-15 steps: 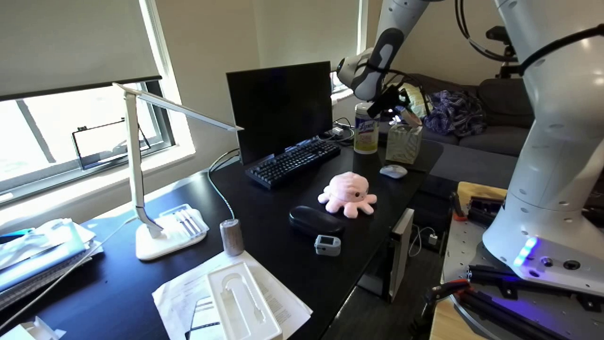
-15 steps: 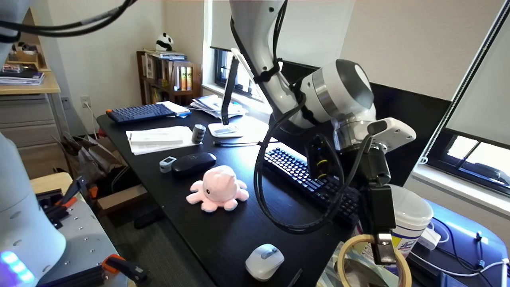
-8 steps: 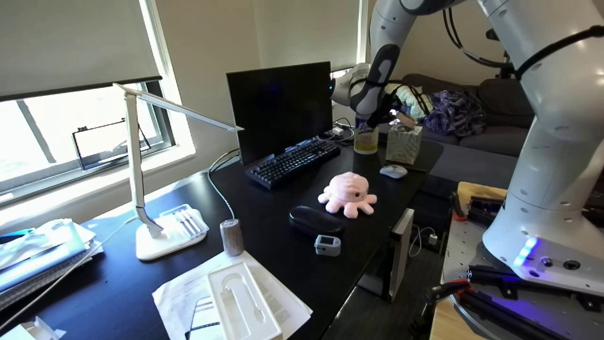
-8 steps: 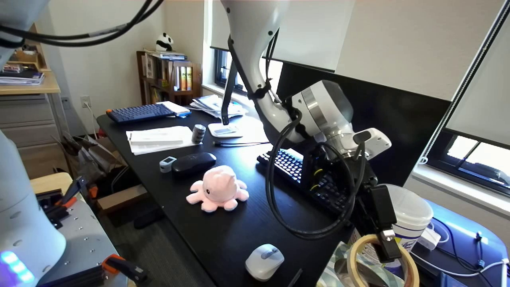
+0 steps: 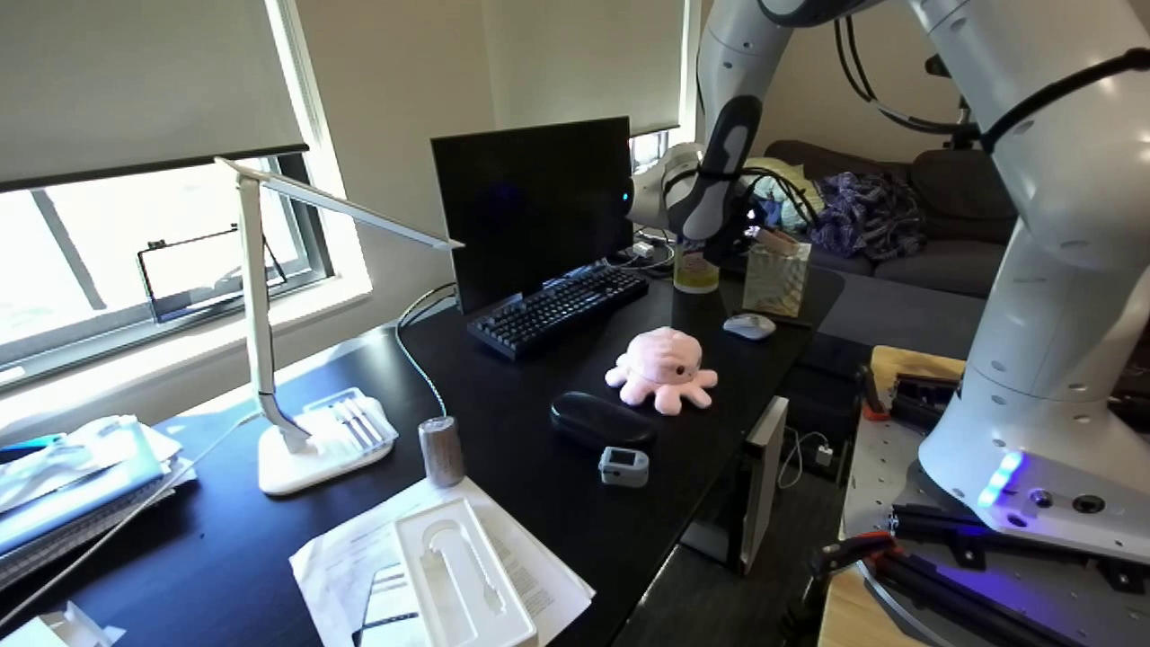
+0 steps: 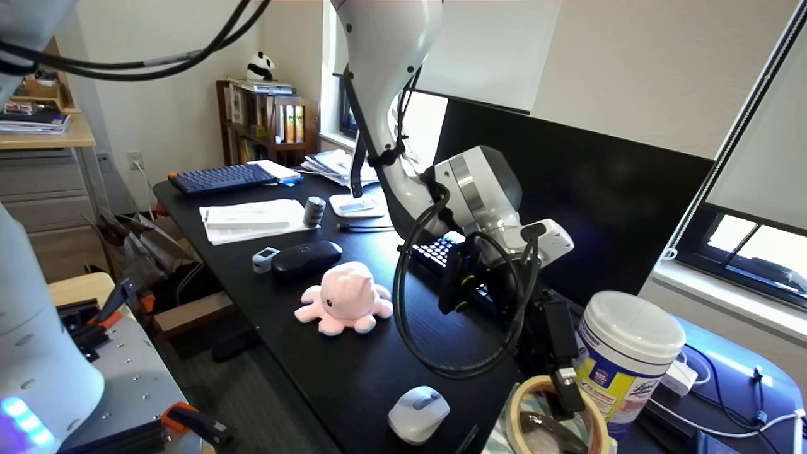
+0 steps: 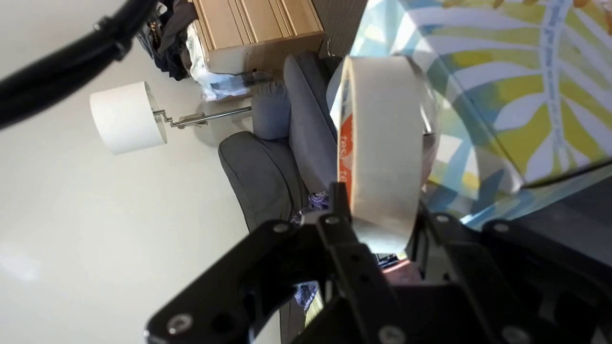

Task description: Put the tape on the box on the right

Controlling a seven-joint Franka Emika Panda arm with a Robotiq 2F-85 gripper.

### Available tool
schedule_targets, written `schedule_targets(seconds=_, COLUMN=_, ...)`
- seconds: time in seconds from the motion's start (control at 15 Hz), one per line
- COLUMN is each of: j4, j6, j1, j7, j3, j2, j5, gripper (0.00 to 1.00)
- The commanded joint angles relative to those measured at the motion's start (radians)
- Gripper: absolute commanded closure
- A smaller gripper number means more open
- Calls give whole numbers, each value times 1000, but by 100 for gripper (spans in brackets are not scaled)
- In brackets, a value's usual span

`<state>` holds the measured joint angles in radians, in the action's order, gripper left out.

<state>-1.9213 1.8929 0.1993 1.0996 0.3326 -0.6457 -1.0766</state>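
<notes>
Claw [image 7: 381, 203] gripping "tes"-mkd tape [image 7: 386, 143], nr box [image 5: 775, 282], Lysol tub [image 6: 621, 372]

1. One masking tape roll [image 7: 385, 143].
2. One leaf-print tissue box [image 5: 776, 280].
3. One robot arm [image 5: 1051, 314], with one gripper [image 7: 380, 205] of two fingers [image 7: 361, 282].
4. One pink octopus plush [image 6: 345, 297].
5. One panda figure [image 6: 260, 66].
6. Two keyboards [image 5: 559, 307] [image 6: 220, 178].
7. One computer mouse [image 6: 419, 415].
8. One monitor [image 5: 539, 211].
9. One desk lamp [image 5: 257, 296] and one white-shaded lamp [image 7: 125, 118], making two lamps.
10. One Lysol wipes canister [image 6: 624, 362].
11. One glasses case [image 5: 600, 420].
12. One pulse oximeter [image 5: 623, 467].
13. One small cylinder [image 5: 441, 452].
14. One white packaging tray [image 5: 458, 620].
15. One bookcase [image 6: 311, 126].
16. One sofa [image 5: 966, 202].
17. Two windows [image 5: 117, 243] [image 5: 649, 150], with two roller shades [image 5: 135, 81] [image 5: 584, 63].
18. Two orange-and-black clamps [image 6: 195, 424], though that corner is dark and crowded, and there may be more.
</notes>
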Motion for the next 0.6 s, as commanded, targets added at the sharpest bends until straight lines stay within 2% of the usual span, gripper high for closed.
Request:
schedule_targets(seconds=0.0, j4=-78, j6=-42, j1=10, j7=-1, j3=-18, j2=54, j5=-20, gripper=93)
schedule_targets(seconds=0.07, j4=-86, j6=-51, j1=11, j7=0, j3=-19, j2=55, j5=-17, gripper=76)
schedule_targets(seconds=0.13, j4=-90, j6=-61, j1=11, j7=2, j3=-19, j2=55, j5=-17, gripper=47)
schedule_targets(seconds=0.27, j4=-98, j6=-68, j1=13, j7=14, j3=-21, j2=65, j5=-13, gripper=41)
schedule_targets(seconds=0.53, j4=-104, j6=-61, j1=16, j7=25, j3=-25, j2=96, j5=-14, gripper=15)
